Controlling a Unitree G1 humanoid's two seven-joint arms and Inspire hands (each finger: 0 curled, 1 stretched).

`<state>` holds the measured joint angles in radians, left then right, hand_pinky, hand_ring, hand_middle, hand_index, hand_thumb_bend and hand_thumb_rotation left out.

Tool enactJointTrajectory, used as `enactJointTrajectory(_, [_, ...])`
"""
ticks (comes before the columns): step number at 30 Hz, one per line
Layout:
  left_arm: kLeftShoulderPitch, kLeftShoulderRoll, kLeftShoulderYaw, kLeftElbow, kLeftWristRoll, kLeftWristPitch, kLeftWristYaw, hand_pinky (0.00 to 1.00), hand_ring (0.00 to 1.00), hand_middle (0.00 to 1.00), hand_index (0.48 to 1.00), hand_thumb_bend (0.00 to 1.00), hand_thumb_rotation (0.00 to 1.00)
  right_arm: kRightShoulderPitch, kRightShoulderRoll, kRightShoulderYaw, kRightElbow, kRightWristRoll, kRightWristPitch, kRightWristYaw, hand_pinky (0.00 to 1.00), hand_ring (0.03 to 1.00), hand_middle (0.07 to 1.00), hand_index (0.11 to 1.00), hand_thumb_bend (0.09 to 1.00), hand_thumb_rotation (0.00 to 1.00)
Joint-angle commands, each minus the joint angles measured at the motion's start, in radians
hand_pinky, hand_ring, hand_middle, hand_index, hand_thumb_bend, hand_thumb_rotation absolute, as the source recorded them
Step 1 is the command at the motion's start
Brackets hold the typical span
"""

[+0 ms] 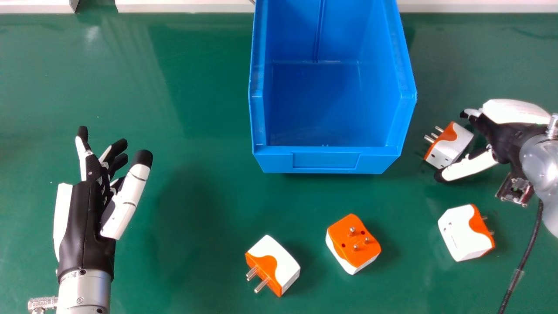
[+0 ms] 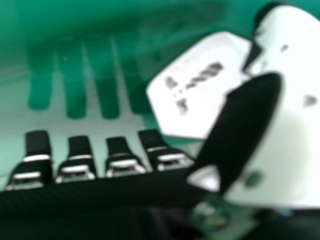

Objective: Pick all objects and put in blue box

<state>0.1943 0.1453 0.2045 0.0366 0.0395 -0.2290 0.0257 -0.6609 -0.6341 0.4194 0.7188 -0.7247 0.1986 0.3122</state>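
And here's my right hand point(image 1: 501, 135) at the plug point(image 1: 454, 146) just right of the box point(image 1: 279, 162), open, thumb on the near side and fingers on the far, set that way, I'd say, to pinch the body clear of the prongs. My left hand point(image 1: 83, 209) is open too, well off to the left (no job for it here, I reckon), with three other plugs point(image 1: 279, 261) point(image 1: 354, 242) point(image 1: 464, 233) on the table point(image 1: 196, 87), nearer me, awaiting pickup.
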Motion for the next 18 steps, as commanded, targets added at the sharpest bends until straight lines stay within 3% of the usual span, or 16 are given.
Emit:
enactJointTrajectory(1, [0.011, 0.004, -0.001, -0.025, 0.008, -0.008, 0.006, 0.86, 0.93, 0.93, 0.932, 0.64, 0.78, -0.056, 0.006, 0.009, 0.011, -0.022, 0.021, 0.003, 0.89, 0.947, 0.967, 0.937, 0.636, 0.53])
enactJointTrajectory(8, [0.025, -0.001, -0.005, -0.049, 0.011, 0.002, 0.008, 0.86, 0.93, 0.94, 0.933, 0.64, 0.78, -0.078, 0.026, 0.039, 0.014, -0.027, 0.052, 0.019, 0.89, 0.945, 0.959, 0.921, 0.649, 0.53])
enactJointTrajectory(12, [0.024, -0.001, -0.002, -0.040, 0.010, 0.000, 0.010, 0.86, 0.93, 0.94, 0.934, 0.64, 0.78, -0.085, 0.032, 0.054, 0.016, -0.029, 0.057, 0.017, 0.86, 0.931, 0.951, 0.907, 0.649, 0.52])
enactJointTrajectory(14, [0.028, -0.002, -0.002, -0.049, 0.020, 0.006, 0.018, 0.87, 0.93, 0.94, 0.934, 0.63, 0.77, -0.092, 0.037, 0.060, 0.025, -0.032, 0.058, 0.018, 0.85, 0.925, 0.948, 0.902, 0.643, 0.51])
enactJointTrajectory(18, [0.049, -0.014, -0.011, -0.099, 0.047, 0.033, 0.035, 0.88, 0.93, 0.94, 0.921, 0.64, 0.78, -0.103, 0.041, 0.073, 0.034, -0.046, 0.061, 0.023, 0.83, 0.914, 0.944, 0.897, 0.640, 0.50])
